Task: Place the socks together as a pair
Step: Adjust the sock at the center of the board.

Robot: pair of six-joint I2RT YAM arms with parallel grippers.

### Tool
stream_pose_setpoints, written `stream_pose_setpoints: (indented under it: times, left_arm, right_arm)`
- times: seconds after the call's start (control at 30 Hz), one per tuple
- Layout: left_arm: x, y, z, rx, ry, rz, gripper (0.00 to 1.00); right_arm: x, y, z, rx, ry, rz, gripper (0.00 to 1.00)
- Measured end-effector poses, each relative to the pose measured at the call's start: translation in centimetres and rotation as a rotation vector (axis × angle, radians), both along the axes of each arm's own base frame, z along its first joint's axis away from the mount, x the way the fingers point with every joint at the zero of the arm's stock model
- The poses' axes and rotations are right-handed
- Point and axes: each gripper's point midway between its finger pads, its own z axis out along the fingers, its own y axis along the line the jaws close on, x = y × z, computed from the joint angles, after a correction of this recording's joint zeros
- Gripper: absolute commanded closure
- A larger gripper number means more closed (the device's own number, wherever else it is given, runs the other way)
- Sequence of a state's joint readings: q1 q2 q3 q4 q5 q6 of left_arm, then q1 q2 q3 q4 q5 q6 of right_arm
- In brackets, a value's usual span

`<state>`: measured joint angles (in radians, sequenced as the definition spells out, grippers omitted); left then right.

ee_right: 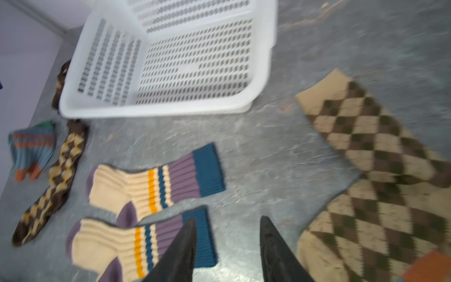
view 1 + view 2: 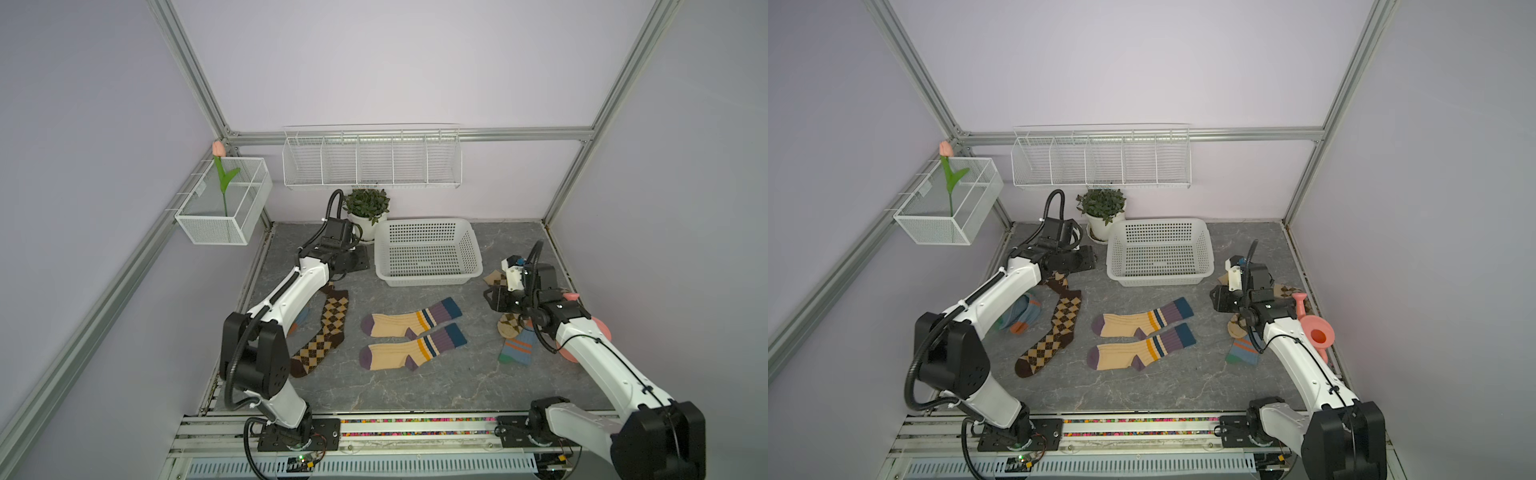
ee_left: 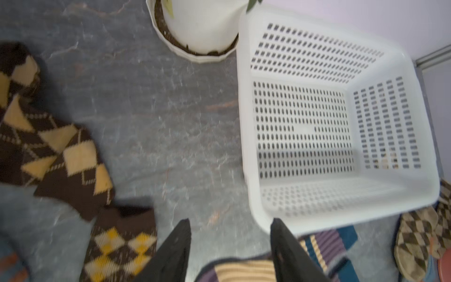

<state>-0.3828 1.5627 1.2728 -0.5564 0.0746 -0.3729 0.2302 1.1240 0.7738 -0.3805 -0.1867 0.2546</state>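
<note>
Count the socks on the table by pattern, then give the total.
Cream ribbed socks with purple toes: 2
Dark-brown argyle socks: 2
Tan argyle socks: 2
Blue socks with orange stripes: 2
Total: 8

Left arm (image 2: 291, 291), right arm (image 2: 598, 357): white shells, black joints. Black ribbed hose (image 2: 331, 204) loops behind left claw (image 3: 230, 221), another behind right claw (image 1: 228, 219). My fingers (image 3: 175, 249): black, tapered.

Blue striped sock (image 2: 302, 316) half under left arm (image 2: 291, 291), watering can (image 2: 603, 332) behind right arm (image 2: 602, 365)
</note>
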Motion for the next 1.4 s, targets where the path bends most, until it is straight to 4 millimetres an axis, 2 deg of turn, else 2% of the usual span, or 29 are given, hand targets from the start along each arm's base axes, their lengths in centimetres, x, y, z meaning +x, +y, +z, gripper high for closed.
stream_pose_setpoints:
  times: [0.07,0.17,0.3,0.43,0.6,0.7,0.87,1.0,1.23,1.4]
  left_arm:
    - [-3.2,-0.2,-1.1,0.010,0.007,-0.017,0.46]
    - [-7.1,-0.7,-3.8,0.026,0.053,-0.052,0.46]
    - [-10.6,0.3,-7.1,0.042,0.103,-0.045,0.47]
    - [-12.5,2.0,-8.1,0.038,0.086,-0.004,0.48]
    - [-12.8,2.3,-8.2,0.017,0.057,0.014,0.48]
    - [-12.8,2.2,-8.7,0.016,0.060,0.013,0.48]
    - [-13.4,2.3,-10.3,0.016,0.093,0.010,0.48]
    - [-13.6,2.2,-10.7,0.011,0.105,0.006,0.48]
    - [-13.5,1.8,-10.5,-0.005,0.102,-0.004,0.48]
    - [-13.7,1.7,-10.6,-0.012,0.111,-0.012,0.48]
  right_arm:
    - [-1.7,2.5,-1.5,0.009,0.040,0.086,0.57]
    - [-3.4,5.2,-3.7,0.004,0.101,0.171,0.58]
    - [-4.2,7.8,-5.7,-0.014,0.143,0.242,0.60]
    - [-4.2,10.0,-6.1,-0.012,0.113,0.306,0.55]
    - [-2.2,11.1,-6.2,0.002,0.017,0.301,0.50]
    - [-1.0,11.5,-8.0,-0.018,0.014,0.293,0.50]
    - [-0.5,11.4,-12.2,-0.078,0.070,0.290,0.50]
    - [-0.2,11.5,-12.1,-0.088,0.050,0.285,0.52]
    - [-2.8,10.1,-12.3,-0.096,0.050,0.274,0.56]
    - [-4.9,10.2,-12.4,-0.094,0.063,0.277,0.56]
